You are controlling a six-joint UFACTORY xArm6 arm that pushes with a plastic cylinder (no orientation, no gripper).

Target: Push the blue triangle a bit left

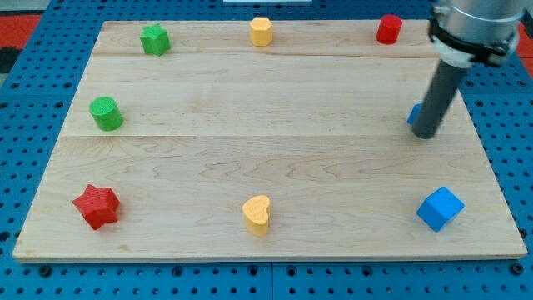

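No claw on this arm, just a rod; my tip (425, 133) sits at the view's right, touching the blue triangle (412, 115), mostly hidden behind the rod. Blue cube (439, 207) well below it, red cylinder (388, 29) up top on surface (250, 150)

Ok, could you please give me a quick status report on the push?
My tip down at the board's right side. Blue triangle mostly hidden behind the rod, touching or nearly. Leftward path clear.

The wooden board (275, 158) carries a green star (154, 39), yellow hexagon (261, 31), red cylinder (388, 28), green cylinder (106, 113), red star (97, 206), yellow heart (257, 214), blue cube (440, 207), and a blue triangle (412, 115) touching my tip (425, 134), on its left.
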